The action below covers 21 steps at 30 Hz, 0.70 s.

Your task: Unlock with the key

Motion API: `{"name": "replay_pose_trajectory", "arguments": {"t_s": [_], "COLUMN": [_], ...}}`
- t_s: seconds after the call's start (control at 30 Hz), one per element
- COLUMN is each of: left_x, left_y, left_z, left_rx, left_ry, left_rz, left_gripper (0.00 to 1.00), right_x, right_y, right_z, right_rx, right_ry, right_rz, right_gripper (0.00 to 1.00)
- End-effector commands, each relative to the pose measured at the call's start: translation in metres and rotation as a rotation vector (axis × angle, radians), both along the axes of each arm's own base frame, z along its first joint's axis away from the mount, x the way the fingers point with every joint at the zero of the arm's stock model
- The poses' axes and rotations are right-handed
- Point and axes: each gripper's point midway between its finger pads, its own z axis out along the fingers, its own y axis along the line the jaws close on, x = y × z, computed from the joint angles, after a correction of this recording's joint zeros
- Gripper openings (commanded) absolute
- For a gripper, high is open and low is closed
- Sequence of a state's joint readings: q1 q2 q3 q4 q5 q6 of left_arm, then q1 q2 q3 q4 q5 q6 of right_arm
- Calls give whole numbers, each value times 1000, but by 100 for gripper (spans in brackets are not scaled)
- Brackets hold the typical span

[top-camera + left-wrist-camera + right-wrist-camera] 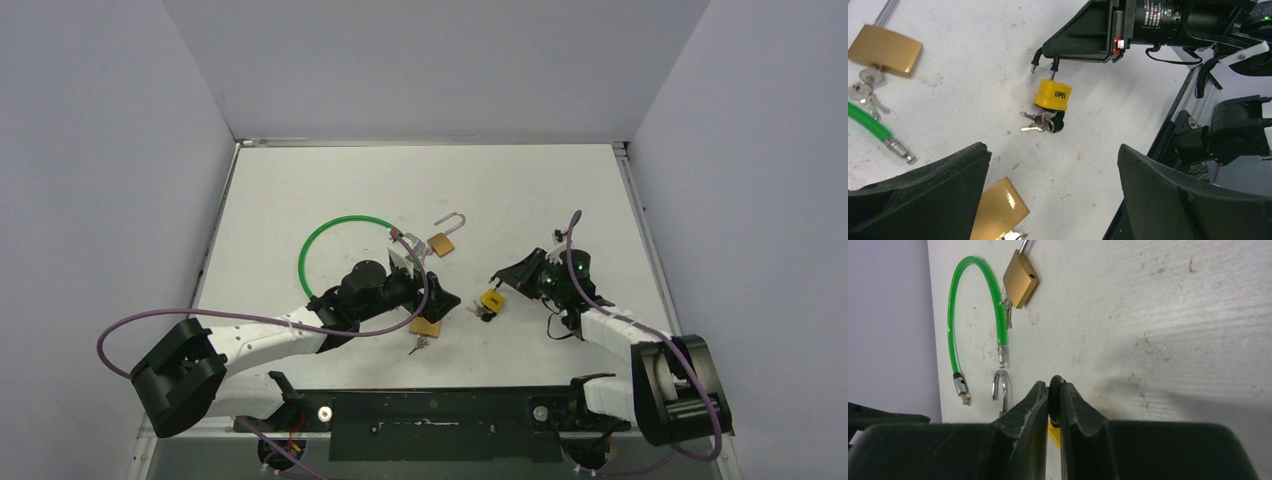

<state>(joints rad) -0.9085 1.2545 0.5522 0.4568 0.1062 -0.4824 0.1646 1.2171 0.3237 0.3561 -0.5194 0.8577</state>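
My fingers (pixel 1030 407) are pinching a thin black loop (pixel 1055 382) at bottom centre, with a sliver of yellow (pixel 1053 432) showing between them. Just to the left, a silver shackle (pixel 1002 390) is lying on the scuffed white bench (pixel 1173 315). A green cable (pixel 953 305) is curving down the upper left. A brass padlock (pixel 1020 277) is lying at the top, with keys (pixel 1007 315) beside it.

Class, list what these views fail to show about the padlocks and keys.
- Right wrist view: yellow padlock nearly all hidden behind the shut right pincer.
- Left wrist view: near brass padlock cut off by the bottom edge and the left pincer.
- Top view: key bunch too small to tell whether a key sits in the lock.
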Motion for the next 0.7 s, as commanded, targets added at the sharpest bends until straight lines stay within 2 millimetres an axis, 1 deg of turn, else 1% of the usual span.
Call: {"name": "replay_pose_trajectory", "arguments": {"t_s": [0.0, 0.07, 0.13, 0.23, 0.3, 0.4, 0.43, 0.47, 0.53, 0.6, 0.63, 0.67], "left_x": [13, 17, 19, 24, 27, 32, 33, 36, 38, 41, 43, 45], "left_y": [11, 13, 18, 26, 32, 42, 45, 48, 56, 64, 69, 75], "left_z": [12, 15, 15, 13, 13, 13, 13, 17, 19, 25, 29, 33], "left_rx": [-5, 17, 46, 74, 87, 115, 124, 129, 157, 175, 183, 190], "left_ry": [54, 70, 79, 91, 98, 113, 117, 114, 121, 114, 105, 98], "left_rz": [107, 125, 141, 189, 220, 282, 300, 325, 356, 396, 423, 453], "left_gripper": [97, 97, 97, 97, 97, 97, 97, 97, 97, 97, 97, 97], "right_x": [47, 57, 65, 78, 83, 88, 89, 90, 91, 90, 90, 88], "right_y": [6, 6, 5, 5, 4, 1, -3, -7, -16, -29, -36, -44], "right_z": [35, 31, 20, 16, 13, 12, 13, 15, 20, 26, 37, 42], "right_rx": [72, 98, 110, 119, 113, 89, 64, 35, -28, -101, -143, -181], "right_ry": [-207, -217, -204, -208, -210, -207, -207, -212, -211, -206, -233, -229], "right_rz": [17, 24, 26, 27, 20, 2, -12, -28, -61, -105, -127, -159], "right_gripper": [0, 1, 5, 13, 25, 48, 58, 64, 74, 79, 81, 83]}}
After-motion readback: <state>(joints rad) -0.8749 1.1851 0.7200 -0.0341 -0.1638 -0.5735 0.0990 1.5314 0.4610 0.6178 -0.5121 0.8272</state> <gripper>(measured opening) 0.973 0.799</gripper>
